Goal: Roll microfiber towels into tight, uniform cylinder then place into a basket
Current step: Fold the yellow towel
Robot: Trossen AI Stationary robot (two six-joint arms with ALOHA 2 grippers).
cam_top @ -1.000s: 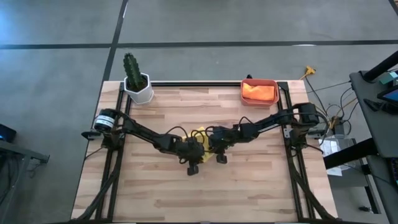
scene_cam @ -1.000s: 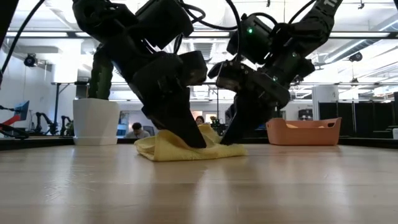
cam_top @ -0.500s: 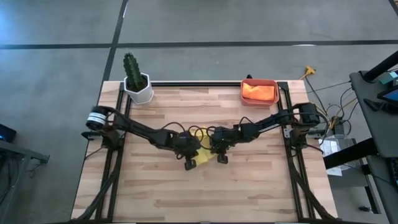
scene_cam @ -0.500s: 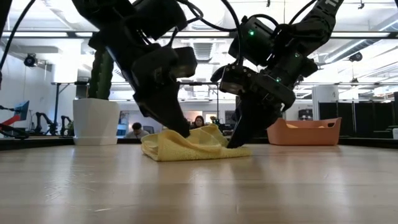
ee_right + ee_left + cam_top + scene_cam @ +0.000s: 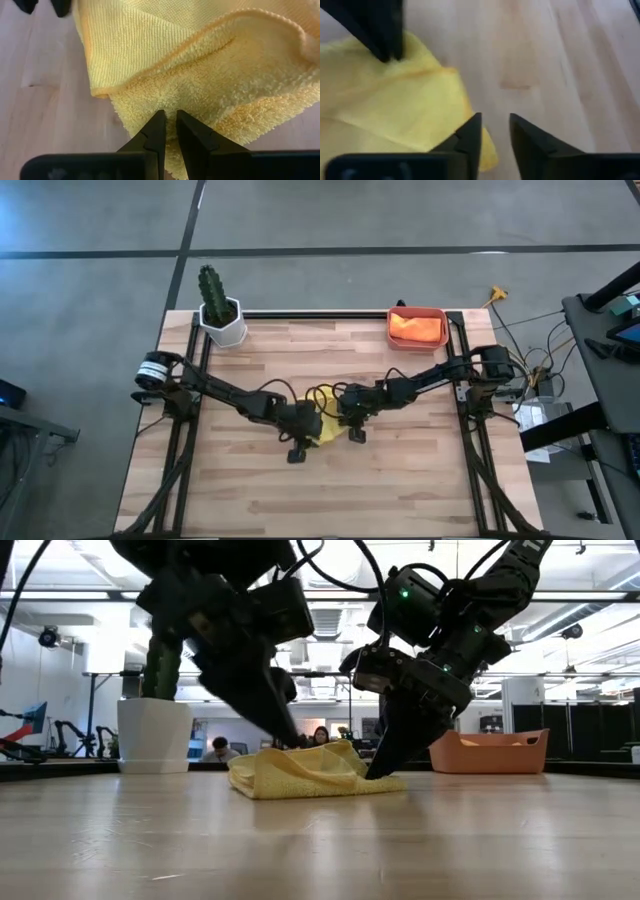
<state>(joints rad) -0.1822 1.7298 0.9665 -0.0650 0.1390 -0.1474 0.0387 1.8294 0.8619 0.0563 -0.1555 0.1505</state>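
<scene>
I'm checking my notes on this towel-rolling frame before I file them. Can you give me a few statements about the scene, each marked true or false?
1. The yellow towel lies on the table between both grippers. True.
2. The orange towel lies flat on the table. False: it sits in the basket.
3. The cactus pot stands at a far corner of the table. True.
4. The left gripper is clamped on the yellow towel. False: its fingers stand slightly apart with bare wood between them.
5. The right gripper points at the yellow towel. True.
</scene>
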